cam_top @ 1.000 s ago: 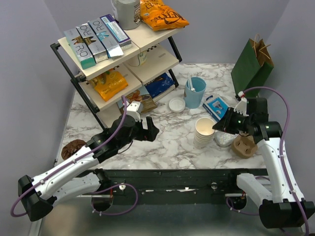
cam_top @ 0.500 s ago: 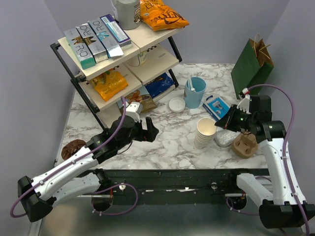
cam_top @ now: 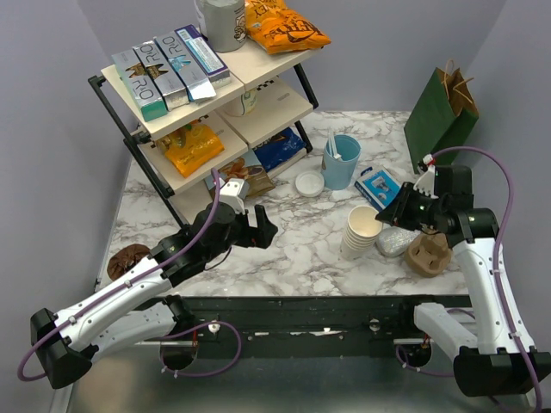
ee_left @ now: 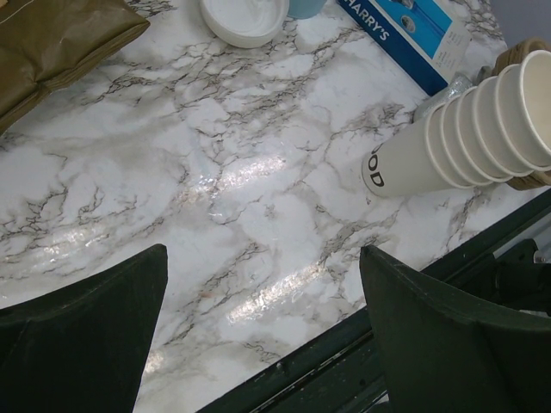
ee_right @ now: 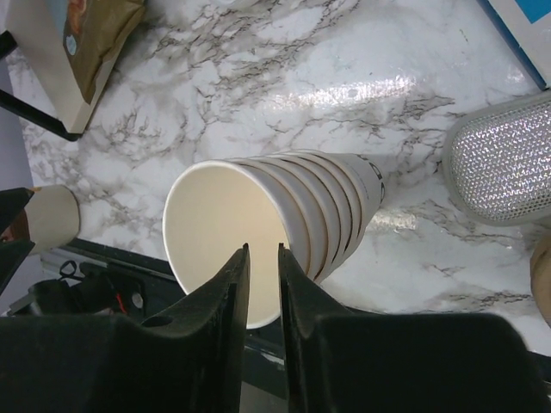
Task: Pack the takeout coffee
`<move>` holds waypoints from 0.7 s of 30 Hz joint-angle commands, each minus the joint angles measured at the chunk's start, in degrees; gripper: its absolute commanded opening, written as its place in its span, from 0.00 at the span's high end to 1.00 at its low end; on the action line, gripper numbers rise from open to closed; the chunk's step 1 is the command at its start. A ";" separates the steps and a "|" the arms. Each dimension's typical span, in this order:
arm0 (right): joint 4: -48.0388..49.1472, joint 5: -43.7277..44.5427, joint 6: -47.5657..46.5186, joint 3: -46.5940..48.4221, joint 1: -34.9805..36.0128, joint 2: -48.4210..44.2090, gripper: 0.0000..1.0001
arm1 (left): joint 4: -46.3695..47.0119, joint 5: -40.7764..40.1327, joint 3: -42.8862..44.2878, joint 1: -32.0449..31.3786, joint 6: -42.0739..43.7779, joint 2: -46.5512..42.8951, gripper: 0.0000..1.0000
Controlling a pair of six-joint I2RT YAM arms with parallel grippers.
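Observation:
No lidded takeout coffee shows in these views. A loose round white lid (cam_top: 309,182) (ee_left: 244,17) lies on the marble by the blue cup. A stack of lidless cream cups (cam_top: 359,231) (ee_left: 456,138) (ee_right: 284,224) stands right of centre. My right gripper (cam_top: 386,218) (ee_right: 263,248) hovers just over the top cup's near rim. Its jaws stand a narrow gap apart, and the cup's inside, its rim and the dark table edge show through the gap. My left gripper (cam_top: 263,225) (ee_left: 263,254) hangs wide open and empty over bare marble left of the stack.
A green paper bag (cam_top: 441,116) stands at the back right. A light blue cup with white sticks (cam_top: 341,161), a blue box (cam_top: 376,187), a silvery pouch (cam_top: 393,243) and a brown cup carrier (cam_top: 428,254) surround the stack. A snack shelf (cam_top: 198,95) fills the back left.
My right gripper has shifted slightly up and to the right beside the cup stack, and its jaws now show a narrow gap. The left arm has not moved.

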 commanded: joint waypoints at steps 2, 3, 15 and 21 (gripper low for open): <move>-2.36 3.23 -1.36 0.22 0.37 0.09 0.70 | 0.69 0.62 -0.86 -0.12 -0.13 -0.53 0.01; -2.89 2.53 -1.80 0.39 0.29 0.27 0.68 | 0.60 0.62 -0.86 -0.12 -0.05 -0.53 0.01; -3.15 3.66 -3.47 5.22 0.28 0.71 0.62 | 0.95 0.88 -0.86 -0.12 -0.05 -0.35 0.01; -2.63 1.66 -3.91 3.91 0.28 2.29 0.61 | 1.04 0.79 -1.04 -0.12 -0.05 -0.53 0.01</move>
